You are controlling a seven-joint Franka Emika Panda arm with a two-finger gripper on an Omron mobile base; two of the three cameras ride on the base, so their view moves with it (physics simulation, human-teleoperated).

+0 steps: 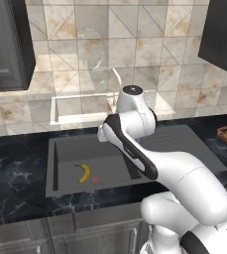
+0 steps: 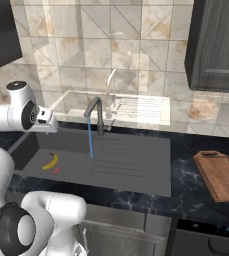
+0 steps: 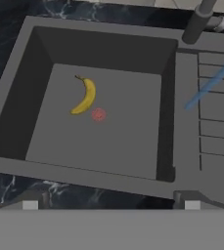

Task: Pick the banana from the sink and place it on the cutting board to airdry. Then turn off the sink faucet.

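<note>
The banana (image 3: 84,96) lies flat on the floor of the sink (image 3: 35,73), in the deep left basin, just beside the small red drain ring (image 3: 99,114) and not touching it. The gripper (image 3: 111,205) hangs above the basin with its jaws spread wide and nothing between them, well apart from the fruit. The sink faucet (image 2: 97,114) stands at the far rim, and its thin blue water stream (image 2: 90,137) falls onto the ribbed drainboard (image 2: 131,155) to the right. The cutting board (image 2: 218,175) rests on the dark worktop (image 2: 186,150) further right.
</note>
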